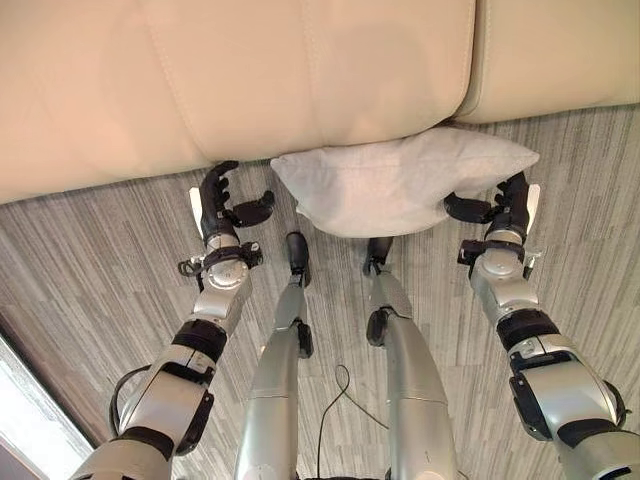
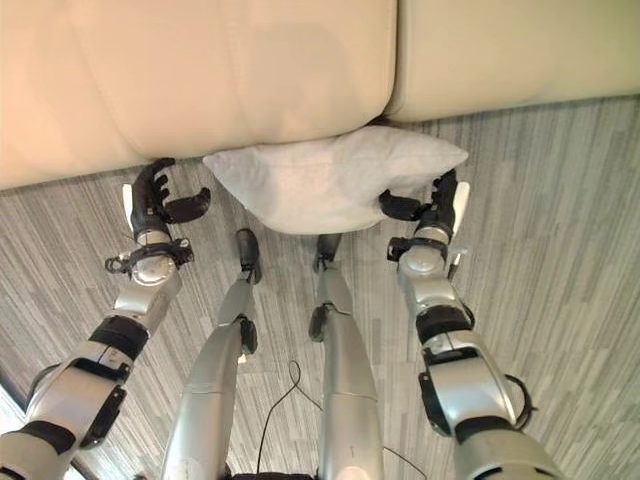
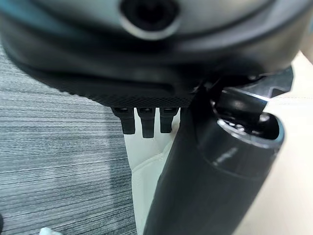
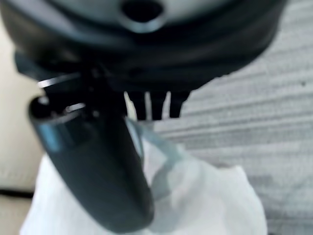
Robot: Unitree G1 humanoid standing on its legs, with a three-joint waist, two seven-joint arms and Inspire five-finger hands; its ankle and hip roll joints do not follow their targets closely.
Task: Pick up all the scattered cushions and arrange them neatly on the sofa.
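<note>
Lying on the grey striped floor [image 1: 90, 270] against the front of the beige sofa [image 1: 200, 80], the pale grey cushion [image 1: 400, 185] sat between both hands. The right hand [image 1: 505, 205] pinched the cushion's right edge, thumb over the fabric. The left hand [image 1: 222, 205] hovered just beside its left corner, fingers loosely curled, grasping nothing.

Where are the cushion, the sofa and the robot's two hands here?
cushion [image 1: 400, 185], left eye view, middle of its top face.
sofa [image 1: 200, 80], left eye view, seat front.
left hand [image 1: 218, 205], left eye view, palm.
right hand [image 1: 510, 205], left eye view, palm.
</note>
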